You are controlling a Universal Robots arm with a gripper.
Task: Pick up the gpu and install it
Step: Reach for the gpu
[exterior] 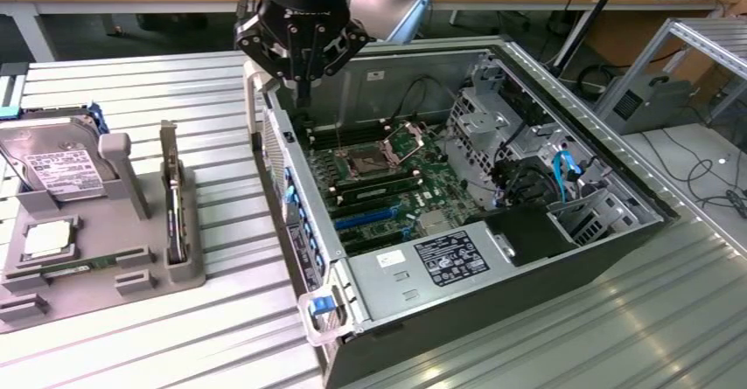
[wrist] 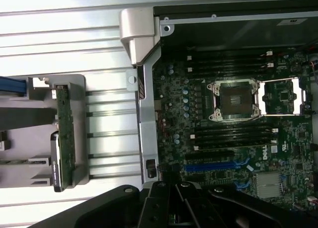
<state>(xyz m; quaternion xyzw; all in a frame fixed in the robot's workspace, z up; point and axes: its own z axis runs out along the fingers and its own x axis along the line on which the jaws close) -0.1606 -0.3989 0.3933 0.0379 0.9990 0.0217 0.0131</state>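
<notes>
Exterior: closed claw point(exterior: 301, 100); wrist: gpu's point(wrist: 65, 133) green side.

An open case point(exterior: 421, 65) sits just below the gripper point(exterior: 301, 90), with its motherboard point(exterior: 397, 188) and socket point(exterior: 369, 157) exposed. Well apart from the gripper, toward the exterior view's left, a hard drive point(exterior: 49, 157) rests in a gray holder point(exterior: 117, 232).

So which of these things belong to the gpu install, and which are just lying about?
Job: gpu in the grey holder; gripper, shut, over the computer case; blue expansion slots.
Lying about: hard drive; square silver chip.
</notes>
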